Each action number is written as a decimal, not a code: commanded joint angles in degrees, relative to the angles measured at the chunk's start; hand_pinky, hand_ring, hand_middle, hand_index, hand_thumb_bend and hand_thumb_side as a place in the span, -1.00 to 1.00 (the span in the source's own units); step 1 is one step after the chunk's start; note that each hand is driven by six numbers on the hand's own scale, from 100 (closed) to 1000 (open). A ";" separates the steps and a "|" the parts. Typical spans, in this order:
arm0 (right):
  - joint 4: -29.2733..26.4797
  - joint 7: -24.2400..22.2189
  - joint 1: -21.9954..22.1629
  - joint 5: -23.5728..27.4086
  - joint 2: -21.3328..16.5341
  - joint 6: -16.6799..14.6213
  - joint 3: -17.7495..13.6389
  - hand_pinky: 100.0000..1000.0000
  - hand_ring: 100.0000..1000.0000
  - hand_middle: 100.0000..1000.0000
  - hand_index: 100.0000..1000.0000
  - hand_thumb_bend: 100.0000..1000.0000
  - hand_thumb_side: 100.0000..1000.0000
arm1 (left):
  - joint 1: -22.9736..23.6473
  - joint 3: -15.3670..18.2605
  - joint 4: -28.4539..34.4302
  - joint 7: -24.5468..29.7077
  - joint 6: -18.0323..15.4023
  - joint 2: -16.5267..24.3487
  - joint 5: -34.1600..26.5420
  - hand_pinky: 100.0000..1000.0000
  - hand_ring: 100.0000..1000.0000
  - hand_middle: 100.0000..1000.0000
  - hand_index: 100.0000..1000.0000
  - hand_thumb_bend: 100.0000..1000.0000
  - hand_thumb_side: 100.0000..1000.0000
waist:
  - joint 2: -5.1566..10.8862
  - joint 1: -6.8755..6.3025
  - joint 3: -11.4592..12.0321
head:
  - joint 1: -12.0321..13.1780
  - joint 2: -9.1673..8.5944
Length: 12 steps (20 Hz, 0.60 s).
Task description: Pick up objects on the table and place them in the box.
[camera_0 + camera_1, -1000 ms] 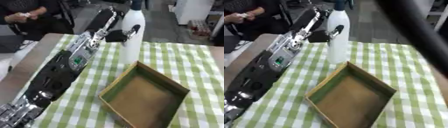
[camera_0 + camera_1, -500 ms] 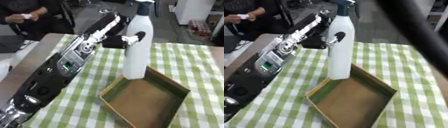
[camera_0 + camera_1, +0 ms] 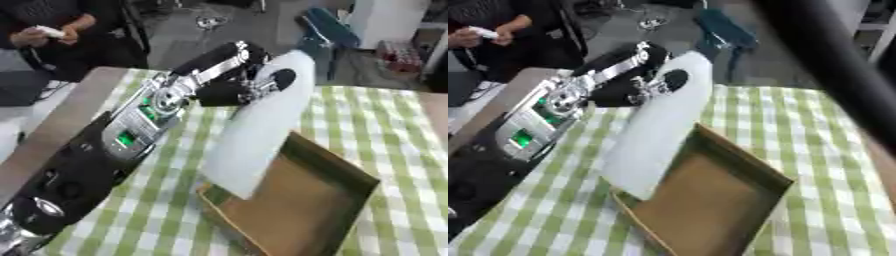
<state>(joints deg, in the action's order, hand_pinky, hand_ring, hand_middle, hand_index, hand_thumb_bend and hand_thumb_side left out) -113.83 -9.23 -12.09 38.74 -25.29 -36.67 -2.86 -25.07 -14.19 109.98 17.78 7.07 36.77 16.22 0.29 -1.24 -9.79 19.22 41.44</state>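
Note:
My left hand [image 3: 234,91] is shut on a white spray bottle [image 3: 262,130] just below its teal trigger head [image 3: 320,31]. The bottle is tilted, head away from me and to the right. Its base hangs at the near left rim of the brown cardboard box [image 3: 308,210]. The box lies on the green checked tablecloth [image 3: 395,125] and I see nothing inside it. My left arm [image 3: 114,145] runs from the lower left corner up to the bottle. Only the dark forearm of my right arm [image 3: 833,65] shows, crossing the upper right of the right eye view.
A bare brown strip of table [image 3: 54,134] runs along the cloth's left side. Beyond the far edge is grey floor with a white cabinet [image 3: 385,20].
The bottle has gone from upright to leaning, and its base has come down to the box's near left rim. The background has not shifted, so the camera stayed still.

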 commanded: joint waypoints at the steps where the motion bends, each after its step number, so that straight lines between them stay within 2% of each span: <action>1: -0.76 0.20 -0.56 -0.18 -1.30 0.04 -0.42 -0.39 -0.14 -0.10 0.42 -0.73 0.97 | -0.25 0.40 0.92 3.13 -1.96 1.52 1.31 -0.21 0.29 0.44 0.47 -0.33 1.00 | 0.52 0.06 -0.07 | -0.03 -0.63; 7: -0.76 0.20 -0.60 -0.16 -1.29 0.04 -0.43 -0.39 -0.14 -0.10 0.42 -0.73 0.97 | -0.22 0.83 0.75 4.25 -3.17 1.11 1.79 -0.19 0.30 0.46 0.48 -0.28 1.00 | 0.51 0.06 -0.10 | -0.29 -0.61; 12: -0.76 0.24 -0.57 -0.19 -1.28 0.01 -0.54 -0.39 -0.14 -0.10 0.42 -0.73 0.97 | 0.42 2.71 1.42 1.04 -2.91 1.07 1.89 -0.18 0.31 0.46 0.48 -0.24 0.93 | 0.50 0.07 0.07 | -0.55 -0.75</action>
<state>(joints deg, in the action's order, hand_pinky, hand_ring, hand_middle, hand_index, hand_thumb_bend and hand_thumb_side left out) -113.83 -9.22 -12.10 38.74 -25.29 -36.68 -2.87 -24.27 -12.86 110.32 19.73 4.12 36.74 17.64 0.29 -1.24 -9.77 19.13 41.44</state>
